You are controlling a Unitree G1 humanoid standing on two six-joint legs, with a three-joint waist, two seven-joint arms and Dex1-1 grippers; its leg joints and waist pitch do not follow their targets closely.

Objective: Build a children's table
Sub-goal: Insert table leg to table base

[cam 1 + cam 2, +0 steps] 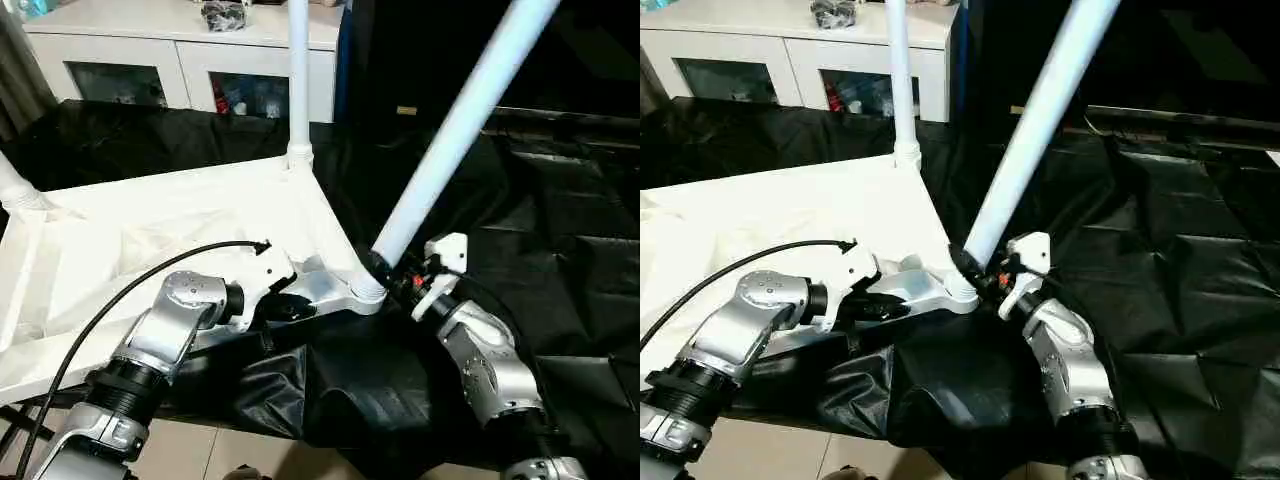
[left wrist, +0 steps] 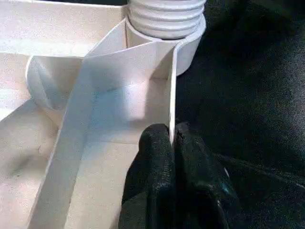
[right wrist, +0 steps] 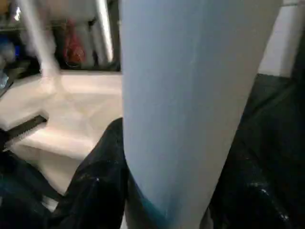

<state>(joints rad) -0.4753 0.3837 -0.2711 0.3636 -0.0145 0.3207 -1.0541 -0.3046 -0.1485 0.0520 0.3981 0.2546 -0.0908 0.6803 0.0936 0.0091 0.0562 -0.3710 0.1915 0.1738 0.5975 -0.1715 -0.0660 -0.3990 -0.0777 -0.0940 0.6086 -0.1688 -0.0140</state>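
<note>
The children's table top (image 1: 150, 230) lies upside down on black cloth, its ribbed underside facing up. One white leg (image 1: 298, 80) stands upright in the far corner socket, and another leg (image 1: 15, 185) rises at the left edge. A third leg (image 1: 450, 130) leans to the right, its foot in the near right corner socket (image 1: 368, 290). My right gripper (image 1: 385, 268) is shut on this leaning leg (image 3: 190, 95) just above the socket, a black finger (image 3: 95, 191) on each side. My left gripper (image 2: 172, 136) is shut on the thin rim wall (image 2: 171, 95) of the top, near that same corner.
A white cabinet (image 1: 180, 60) with glass doors stands at the back. Black cloth (image 1: 560, 250) covers the ground to the right and under the top. A black cable (image 1: 120, 300) loops from my left arm over the table top. Tiled floor (image 1: 200, 450) shows at the near edge.
</note>
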